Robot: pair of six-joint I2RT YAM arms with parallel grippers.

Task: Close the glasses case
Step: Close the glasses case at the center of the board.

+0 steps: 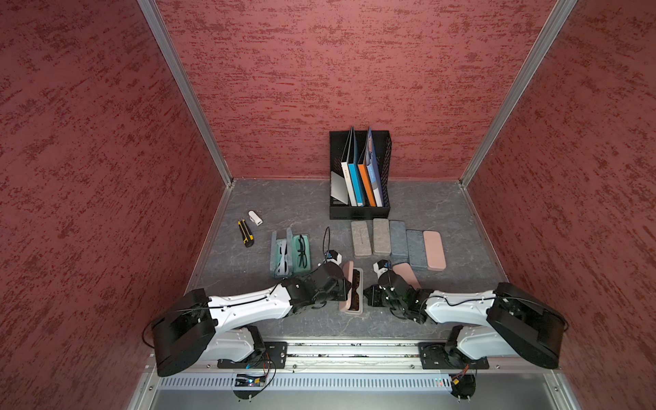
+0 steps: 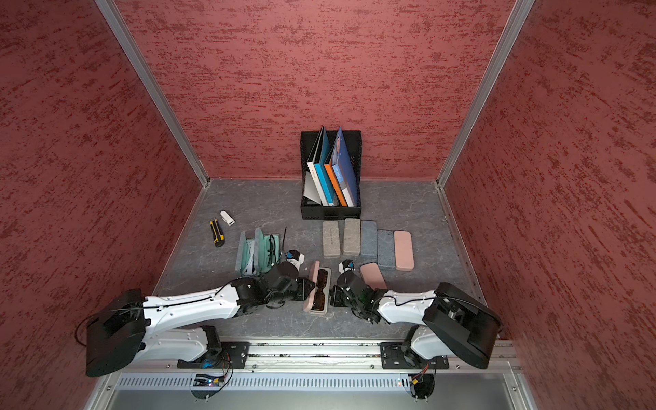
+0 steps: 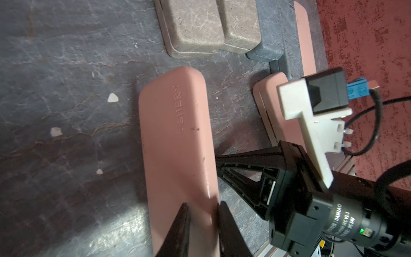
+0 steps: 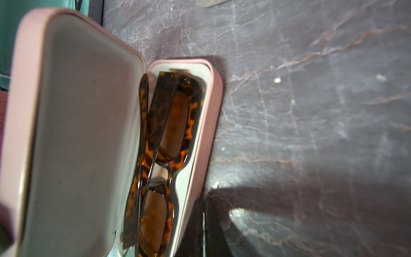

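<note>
Beside the pink case point(image 4: 214, 100), left hand point(image 3: 203, 222) pinches its lid point(image 3: 175, 138); right hand point(image 4: 203, 213) rests, fingers together.

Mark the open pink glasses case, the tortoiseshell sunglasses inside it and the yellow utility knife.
open pink glasses case point(image 4: 84, 133): right wrist view, pale lining of its lid.
tortoiseshell sunglasses point(image 4: 175, 120): right wrist view, a brown lens.
yellow utility knife point(image 1: 245, 233): in a top view, middle of its body.

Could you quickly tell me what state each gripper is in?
Left gripper: at the pink lid; grip cannot be told.
Right gripper: closed, holding nothing.
</note>
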